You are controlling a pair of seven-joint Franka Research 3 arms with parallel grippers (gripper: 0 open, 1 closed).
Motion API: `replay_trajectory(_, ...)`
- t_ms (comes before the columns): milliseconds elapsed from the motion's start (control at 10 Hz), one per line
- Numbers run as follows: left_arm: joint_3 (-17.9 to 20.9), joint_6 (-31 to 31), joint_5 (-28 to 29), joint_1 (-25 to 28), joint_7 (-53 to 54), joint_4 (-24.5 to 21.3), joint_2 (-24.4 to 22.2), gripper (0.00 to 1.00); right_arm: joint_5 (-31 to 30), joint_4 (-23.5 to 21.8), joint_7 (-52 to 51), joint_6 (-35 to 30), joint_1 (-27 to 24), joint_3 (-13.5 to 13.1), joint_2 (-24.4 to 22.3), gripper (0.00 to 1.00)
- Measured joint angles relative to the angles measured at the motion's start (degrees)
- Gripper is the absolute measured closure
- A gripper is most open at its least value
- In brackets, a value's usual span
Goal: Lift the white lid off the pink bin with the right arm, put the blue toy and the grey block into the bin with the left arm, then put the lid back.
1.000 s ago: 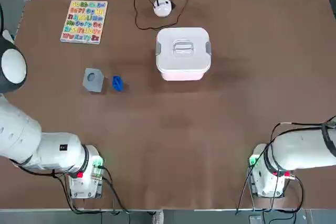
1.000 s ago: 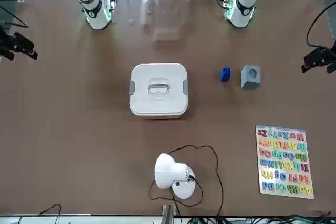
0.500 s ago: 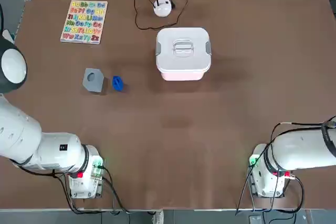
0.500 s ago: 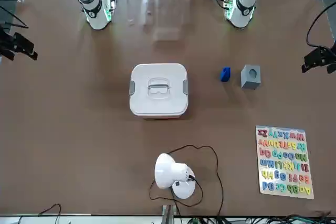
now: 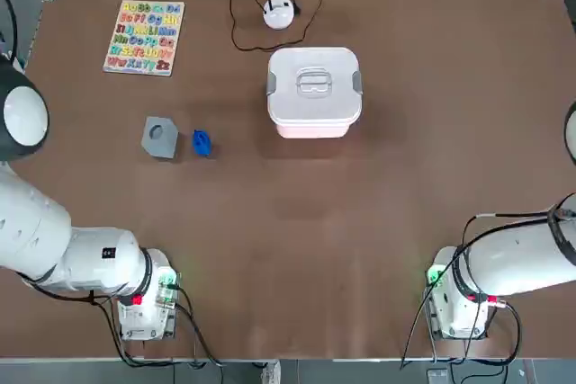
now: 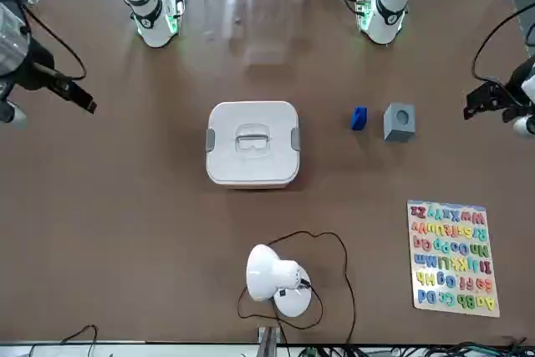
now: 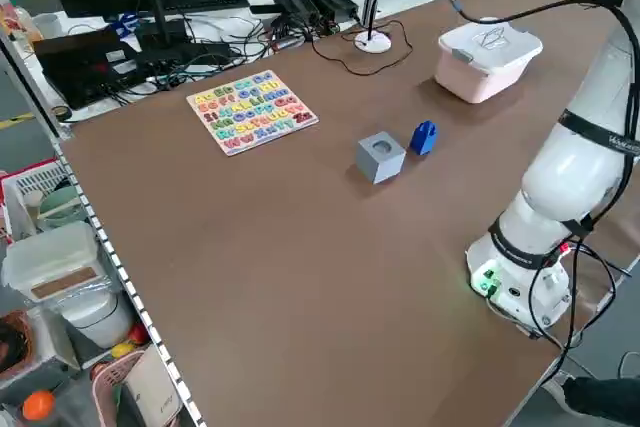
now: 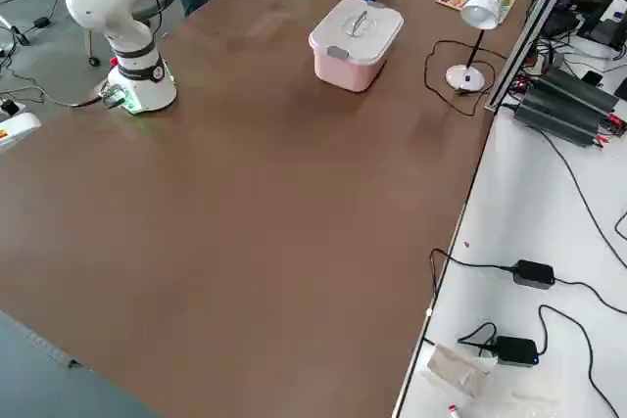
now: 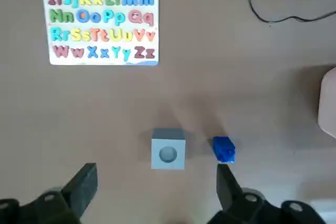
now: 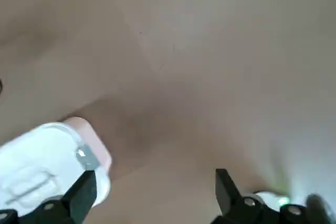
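A: Where does the white lid (image 5: 313,84) sit?

B: Closed on the pink bin (image 5: 313,127), upper middle of the top view, one lid on one bin, both grey clips showing. Neither has shifted since the earlier frames.

A: And the small pieces?

B: One blue toy (image 5: 201,142) and one grey block (image 5: 159,137), just beside each other but apart, left of centre in the top view, the block farther left with its round hole facing up. Same spots as before.

A: So what differs?

B: The arms. In the front view the right gripper (image 6: 81,101) has come in from the left edge toward the table's middle, and the left gripper (image 6: 478,102) has edged in from the right edge. Both hang above the table, well apart from the bin and the pieces.

A: How wide are the pincers?

B: The left wrist view shows the left gripper (image 9: 155,192) spread wide, holding nothing, with the block and toy on the table between its fingers (image 9: 82,186) in the picture. The right wrist view shows the right gripper (image 10: 155,195) equally wide and empty, the lidded bin off at the lower left of that frame.

A: What else is on the table?

B: One alphabet puzzle board (image 5: 144,37) at the upper left of the top view, and one white lamp (image 6: 274,277) with its cable (image 5: 241,20) just beyond the bin.
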Motion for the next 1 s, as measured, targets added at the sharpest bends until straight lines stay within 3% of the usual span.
replay_trajectory(400, -5.51, 7.98, 0.0, -0.1, -8.98, -11.41, -1.06, 0.0, 3.4, -0.53, 39.13, 11.27, 10.03, 0.24, 8.52, 0.0)
replay_trajectory(700, -9.88, 18.76, 0.0, -0.13, -13.93, -26.65, -5.11, 0.0, 3.79, -0.93, 57.23, 15.68, 14.04, 0.23, 11.56, 0.0)
replay_trajectory(1000, -13.3, 21.72, 0.0, -0.11, -16.38, -36.27, -6.67, 0.0, 4.08, -2.16, 70.61, 20.13, 19.22, 0.25, 15.79, 0.0)
